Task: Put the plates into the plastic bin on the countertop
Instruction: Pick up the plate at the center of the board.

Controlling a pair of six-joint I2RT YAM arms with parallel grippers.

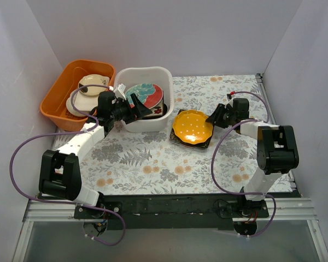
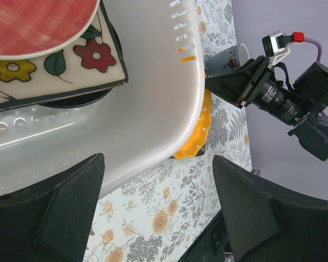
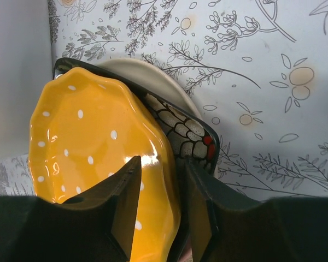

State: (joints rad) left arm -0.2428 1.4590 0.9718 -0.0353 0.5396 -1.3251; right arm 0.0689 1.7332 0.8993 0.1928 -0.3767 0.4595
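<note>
White plastic bin at the far edge of the countertop, left of centre, just beside an orange tub at the far-left corner with cream dishes inside. In the bin, a red-and-teal round plate leaning over a cream square floral plate, with a dark dish edge showing beneath that one. Left gripper over the bin's near-left rim, released, fingers spread wide with nothing between them. Just right of the bin's near-right corner, still out on the countertop, a stack: yellow white-dotted plate on top, black floral rectangle under it, pink-cream round plate at the bottom. Right gripper at the stack's right side, closing on the yellow plate's scalloped rim, one finger over its glossy face, the other outside the rim. Small grey cup on the countertop just behind that gripper, seen from the left wrist.
</note>
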